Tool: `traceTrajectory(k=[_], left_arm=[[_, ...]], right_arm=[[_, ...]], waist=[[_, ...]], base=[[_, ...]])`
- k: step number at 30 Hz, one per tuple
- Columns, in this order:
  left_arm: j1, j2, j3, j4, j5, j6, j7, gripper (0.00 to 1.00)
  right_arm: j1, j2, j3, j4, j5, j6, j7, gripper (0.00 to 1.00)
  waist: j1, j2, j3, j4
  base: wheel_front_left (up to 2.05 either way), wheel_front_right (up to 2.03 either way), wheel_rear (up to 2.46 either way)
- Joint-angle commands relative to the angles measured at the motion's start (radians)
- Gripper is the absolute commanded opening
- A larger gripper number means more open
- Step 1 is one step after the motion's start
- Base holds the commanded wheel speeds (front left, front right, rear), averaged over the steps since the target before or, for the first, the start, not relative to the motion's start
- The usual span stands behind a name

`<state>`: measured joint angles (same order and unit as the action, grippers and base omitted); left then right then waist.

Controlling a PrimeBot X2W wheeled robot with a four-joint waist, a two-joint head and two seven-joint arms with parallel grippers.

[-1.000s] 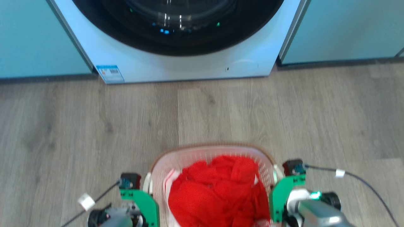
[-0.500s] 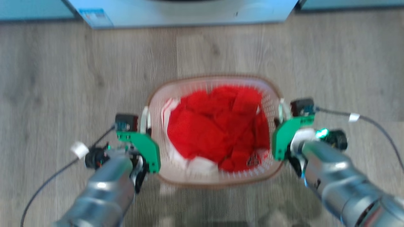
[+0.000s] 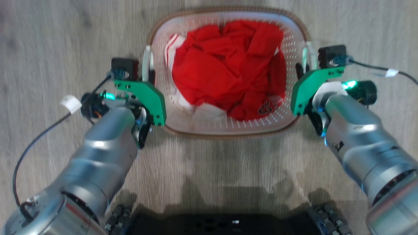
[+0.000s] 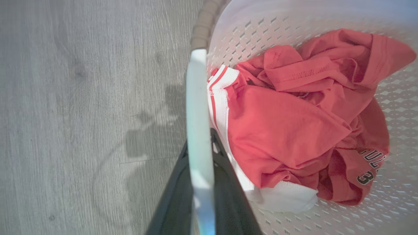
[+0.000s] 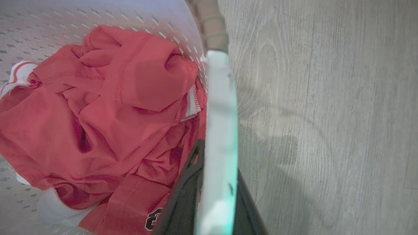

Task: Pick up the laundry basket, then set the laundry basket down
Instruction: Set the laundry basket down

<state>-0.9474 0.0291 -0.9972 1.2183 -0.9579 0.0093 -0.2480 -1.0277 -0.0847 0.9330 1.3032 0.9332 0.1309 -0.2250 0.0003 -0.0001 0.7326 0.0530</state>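
Observation:
The laundry basket [image 3: 294, 39], white and perforated with a brown rim, sits in the upper middle of the head view and holds red and white clothes [image 3: 225, 68]. My left gripper [image 3: 148, 70] is shut on the basket's left white handle [image 4: 197, 107], with a dark finger [image 4: 173, 199] on each side of it. My right gripper [image 3: 302, 70] is shut on the right white handle [image 5: 220, 107] in the same way, one finger [image 5: 184, 195] lying inside the basket's wall. Whether the basket rests on the floor or hangs just above it I cannot tell.
Grey wood-look floor [image 3: 49, 39] surrounds the basket on every side. My dark wheeled base [image 3: 228, 225] fills the bottom edge of the head view. Thin black cables [image 3: 36, 140] trail from both wrists over the floor.
The head camera has tipped down: the washing machine has left the picture and my arms and base have come in. Both grippers stay clamped on the basket's handles.

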Motion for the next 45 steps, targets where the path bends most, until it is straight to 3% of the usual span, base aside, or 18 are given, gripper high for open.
traceTrajectory(k=[1, 12, 39, 40, 43, 45], left_arm=[[-0.021, 0.021, 0.011, -0.011, 0.014, 0.001, -0.012, 0.0], [-0.084, 0.021, 0.035, -0.023, 0.054, 0.011, -0.014, 0.0], [-0.075, 0.021, 0.075, -0.029, 0.1, 0.013, -0.014, 0.0], [-0.074, 0.021, 0.075, -0.028, 0.1, 0.013, -0.014, 0.0], [-0.076, 0.021, 0.077, -0.028, 0.1, 0.016, -0.014, 0.01], [-0.075, 0.021, 0.078, -0.028, 0.1, 0.016, -0.014, 0.1]], right_arm=[[0.02, 0.003, 0.001, -0.013, -0.02, 0.0, -0.016, 0.0], [-0.015, 0.0, -0.115, -0.013, -0.141, 0.0, -0.023, 0.0], [0.009, 0.029, -0.335, -0.012, -0.379, 0.0, -0.009, 0.0], [0.009, 0.03, -0.342, -0.012, -0.386, 0.0, -0.008, 0.01], [0.011, 0.031, -0.362, -0.012, -0.407, 0.0, -0.007, 0.22], [0.011, 0.032, -0.375, -0.012, -0.421, 0.0, -0.007, 0.29]], waist=[[-0.0003, 0.0001, 0.065, 0.014], [-0.0003, 0.0001, 0.155, 0.022], [-0.0003, 0.0001, 0.169, 0.024], [-0.0003, 0.0001, 0.169, 0.024], [-0.0003, 0.0001, 0.17, 0.025], [-0.0003, 0.0001, 0.171, 0.025]], base=[[0.0, 0.0, 0.0], [0.0, 0.0, 0.0], [0.0, 0.0, 0.0], [0.0, 0.0, 0.0], [0.0, 0.0, 0.0], [0.0, 0.0, 0.0]])
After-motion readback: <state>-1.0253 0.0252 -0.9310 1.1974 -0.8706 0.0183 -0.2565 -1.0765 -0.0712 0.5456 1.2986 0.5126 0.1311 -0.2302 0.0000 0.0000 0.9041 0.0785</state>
